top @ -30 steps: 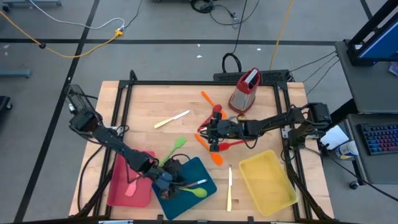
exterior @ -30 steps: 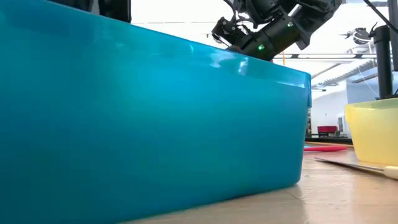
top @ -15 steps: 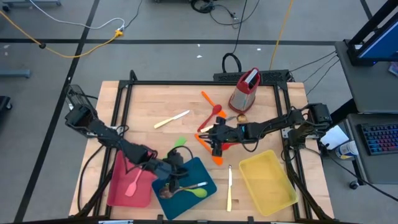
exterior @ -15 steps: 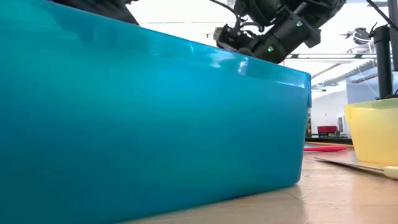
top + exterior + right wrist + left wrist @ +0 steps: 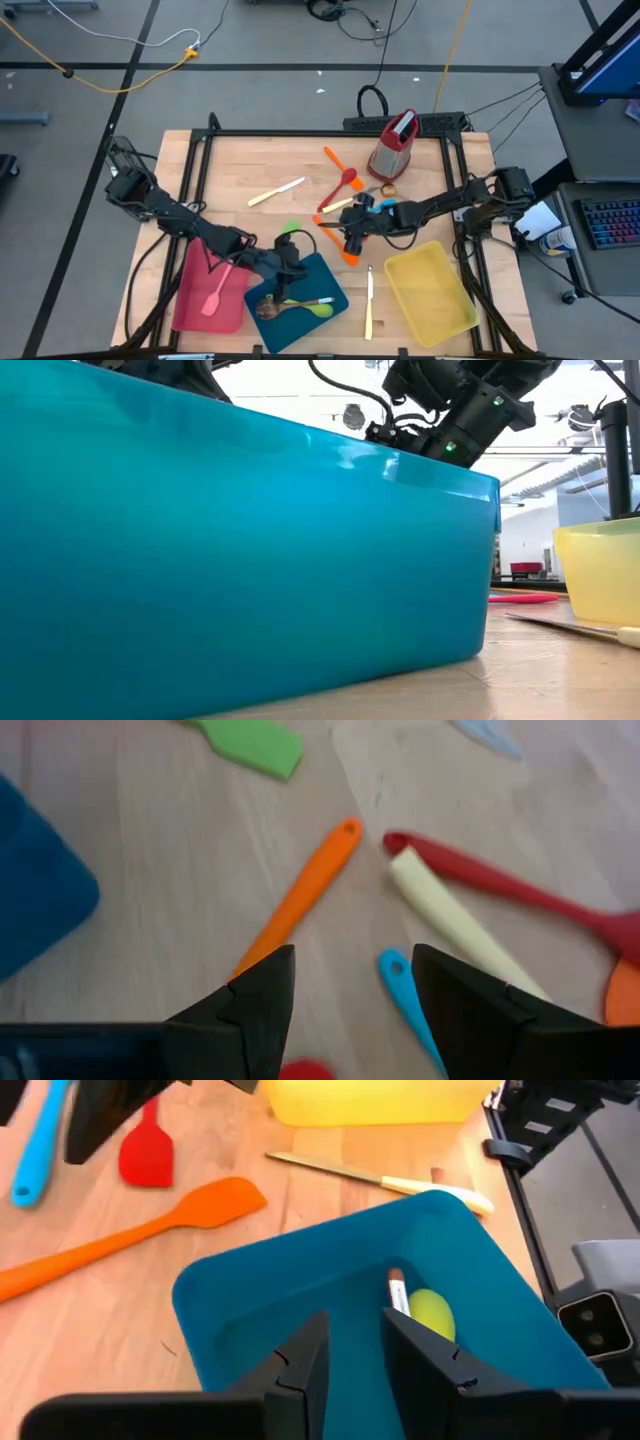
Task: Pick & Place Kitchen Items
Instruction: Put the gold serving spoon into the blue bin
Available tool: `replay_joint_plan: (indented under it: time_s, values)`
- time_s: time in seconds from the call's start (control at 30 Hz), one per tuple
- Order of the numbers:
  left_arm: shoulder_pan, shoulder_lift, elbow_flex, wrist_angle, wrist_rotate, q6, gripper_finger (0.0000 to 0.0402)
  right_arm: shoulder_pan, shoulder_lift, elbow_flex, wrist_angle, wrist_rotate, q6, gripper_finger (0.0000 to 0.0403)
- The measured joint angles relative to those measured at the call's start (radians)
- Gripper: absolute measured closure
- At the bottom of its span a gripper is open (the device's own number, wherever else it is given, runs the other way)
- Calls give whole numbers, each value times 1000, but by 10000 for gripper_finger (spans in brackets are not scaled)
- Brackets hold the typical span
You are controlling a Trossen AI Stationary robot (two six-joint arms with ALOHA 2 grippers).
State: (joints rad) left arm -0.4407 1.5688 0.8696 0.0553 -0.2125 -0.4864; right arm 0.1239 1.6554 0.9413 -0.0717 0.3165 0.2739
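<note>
1. High view: the left gripper [image 5: 292, 262] hangs over the back edge of the blue tray [image 5: 330, 271]; its fingers stand a little apart and hold nothing.
2. In the blue tray lie a green spoon [image 5: 318, 310] and a brown spoon [image 5: 268, 309].
3. The right gripper [image 5: 352, 238] is above the utensils in the table's middle, fingers wide apart and empty.
4. Under it lie an orange spatula [image 5: 297, 900], a blue spatula [image 5: 408, 1000], a cream knife [image 5: 455, 925] and a red spatula [image 5: 500, 880].
5. A pink spatula [image 5: 214, 297] lies in the red tray [image 5: 190, 300].

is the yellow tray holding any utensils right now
No, in the high view the yellow tray lies bare inside, with the nearest cream knife on the wood beside it.
</note>
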Motion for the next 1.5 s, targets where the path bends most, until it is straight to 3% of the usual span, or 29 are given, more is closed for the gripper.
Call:
replay_joint_plan:
  time_s: [0.53,0.83,1.03,1.5]
  values:
    - [51,0,0,9,6,75,304,15,-36,0,-410,158,231,206]
    - [77,0,0,22,6,74,304,13,-105,0,-675,151,348,206]
    - [90,0,1,31,34,73,305,-9,-194,0,-788,154,335,206]
    - [89,0,1,54,74,93,304,-167,-309,0,-846,127,228,206]
